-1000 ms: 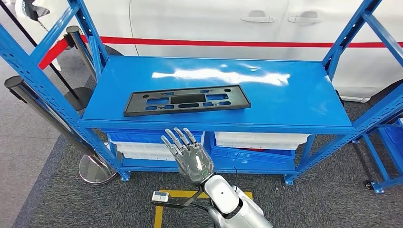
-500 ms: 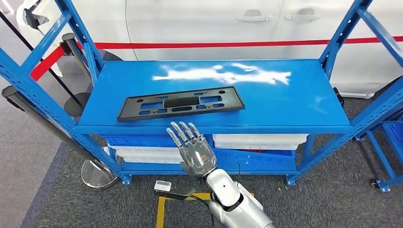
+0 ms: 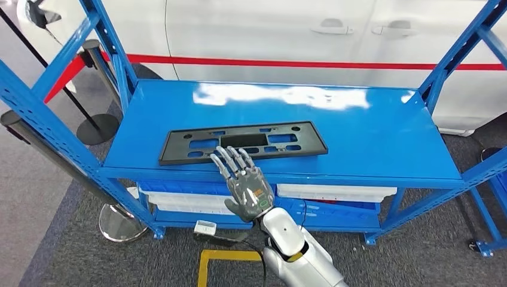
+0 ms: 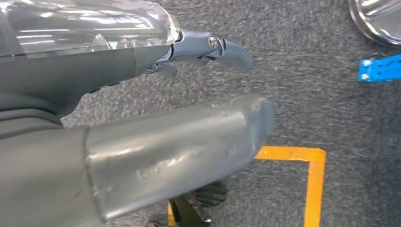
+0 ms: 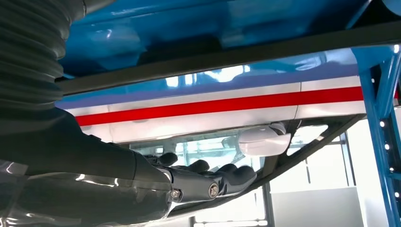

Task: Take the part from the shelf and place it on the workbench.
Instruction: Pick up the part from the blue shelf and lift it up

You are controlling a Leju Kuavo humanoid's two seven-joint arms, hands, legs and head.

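Right hand (image 3: 245, 184) spread and holding nothing, fingertips (image 3: 230, 154) over near edge of black part (image 3: 242, 142) lying flat on shelf (image 3: 370, 137); left hand (image 4: 142, 118) state undeterminable

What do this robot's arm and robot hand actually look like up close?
The right robot hand is dark grey metal with slim, segmented silvery fingers and a glossy clear cover over its back, showing small coloured marks. The right arm behind it is smooth, rounded silver with a dark gap at one joint. In the wrist views, a ribbed grey cover sits behind the hand.
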